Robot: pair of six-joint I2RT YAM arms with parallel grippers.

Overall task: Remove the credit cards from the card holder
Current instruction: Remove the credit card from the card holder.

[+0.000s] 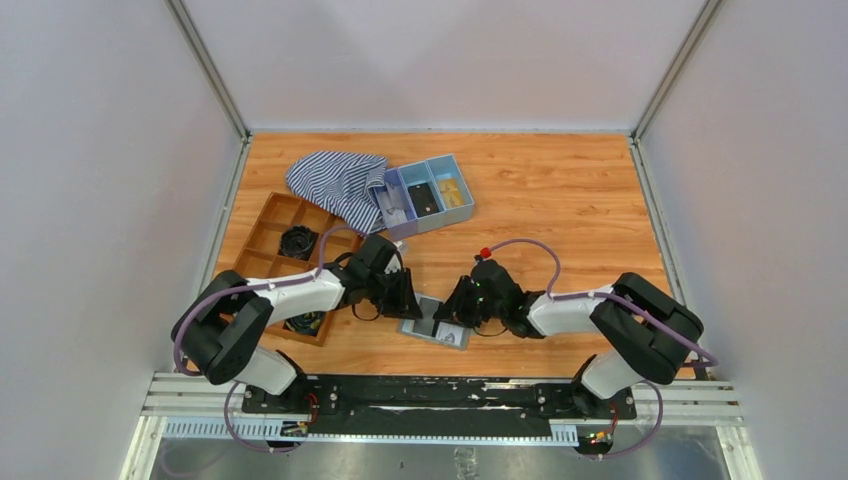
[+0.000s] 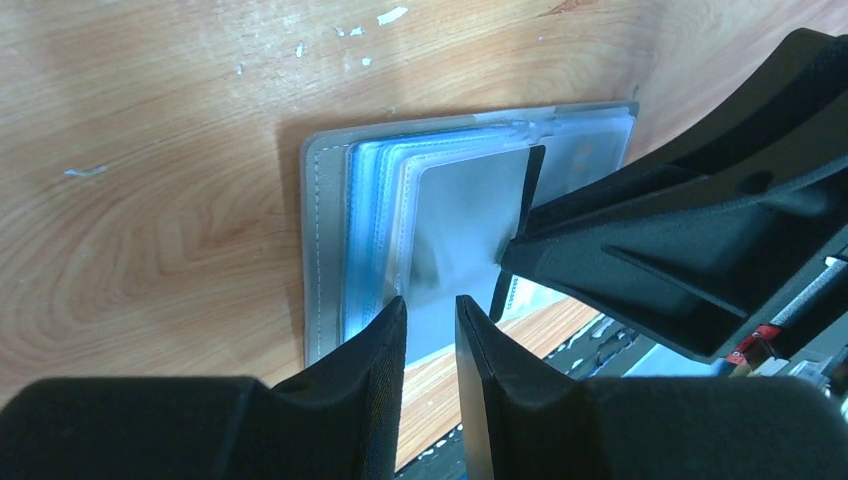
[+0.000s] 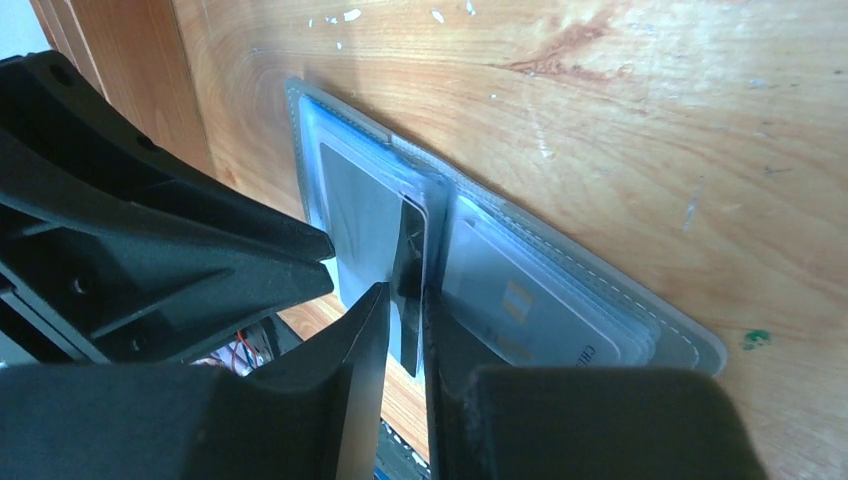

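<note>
Our right gripper (image 3: 405,297) is closing on a dark credit card (image 3: 411,262) in the open card holder (image 2: 322,250); we cannot tell whether our narrowed left gripper (image 2: 430,306) is holding anything.

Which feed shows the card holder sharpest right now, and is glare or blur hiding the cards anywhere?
Right wrist view: card holder sharp, one credit card shows its chip, right end effector blurred up close. Left wrist view: sheen greys out the open page. Top view: even light, holder tiny.
</note>
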